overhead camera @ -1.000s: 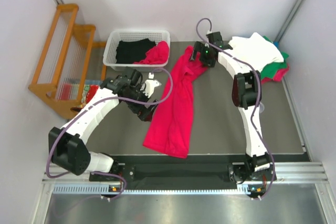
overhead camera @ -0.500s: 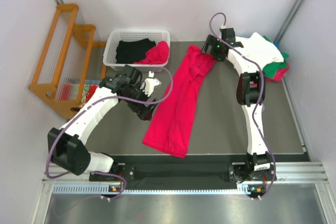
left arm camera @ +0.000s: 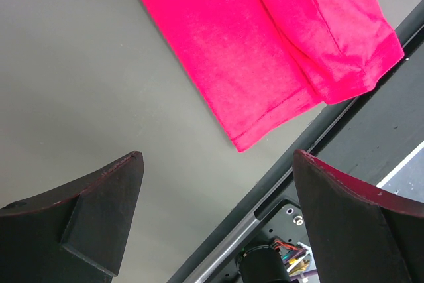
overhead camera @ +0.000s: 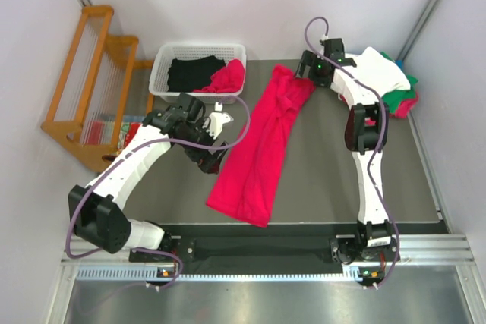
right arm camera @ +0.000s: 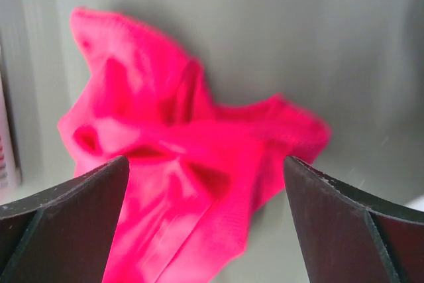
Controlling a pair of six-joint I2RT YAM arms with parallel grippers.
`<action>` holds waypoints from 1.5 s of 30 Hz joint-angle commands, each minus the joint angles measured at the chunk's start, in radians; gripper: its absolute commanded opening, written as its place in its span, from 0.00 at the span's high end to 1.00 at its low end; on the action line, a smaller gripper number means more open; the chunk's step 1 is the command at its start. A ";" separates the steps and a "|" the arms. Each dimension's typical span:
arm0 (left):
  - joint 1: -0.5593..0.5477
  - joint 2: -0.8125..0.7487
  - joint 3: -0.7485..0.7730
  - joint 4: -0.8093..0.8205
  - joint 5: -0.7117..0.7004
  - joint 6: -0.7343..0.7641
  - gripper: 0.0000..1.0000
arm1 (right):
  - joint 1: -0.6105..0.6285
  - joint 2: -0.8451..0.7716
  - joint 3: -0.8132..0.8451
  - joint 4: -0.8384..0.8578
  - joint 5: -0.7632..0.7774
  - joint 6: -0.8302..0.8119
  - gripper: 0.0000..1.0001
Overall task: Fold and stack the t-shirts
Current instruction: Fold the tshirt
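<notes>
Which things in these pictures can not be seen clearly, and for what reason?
- Stacked shirts, top view: the white t-shirt covers the green and red ones; only edges show.
- Black shirt, top view: the basket wall hides its shape.
- Red t-shirt, right wrist view: blurred, folds unclear.
- Red t-shirt, left wrist view: cut off by the top edge.
- Left gripper, top view: the arm hides its fingertips.

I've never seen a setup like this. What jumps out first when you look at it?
The long bright red t-shirt catches the eye first, stretched slantwise across the middle of the grey table between two white robot arms. The right gripper hovers by the shirt's far end and the left gripper sits beside its near half, both with jaws wide open and holding nothing. A white basket of dark and red clothes stands at the far left, a pile of folded shirts at the far right.
</notes>
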 commanded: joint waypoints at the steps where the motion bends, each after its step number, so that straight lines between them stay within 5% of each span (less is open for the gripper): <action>1: -0.005 -0.042 0.033 -0.018 0.031 -0.008 0.01 | 0.057 -0.214 -0.061 -0.058 0.076 -0.056 0.00; 7: -0.006 -0.063 0.019 -0.015 0.031 -0.016 0.01 | 0.168 -0.370 -0.172 -0.136 0.320 -0.098 0.00; 12: -0.006 -0.077 0.019 -0.015 0.022 -0.024 0.01 | 0.212 -0.516 -0.495 0.003 0.226 0.009 0.00; 20: -0.005 -0.097 0.006 -0.013 0.015 -0.028 0.01 | 0.219 -0.503 -0.644 0.033 0.246 0.039 0.00; 45: -0.005 -0.085 -0.008 0.000 -0.001 -0.033 0.01 | 0.229 -0.429 -0.601 0.100 0.097 0.112 0.00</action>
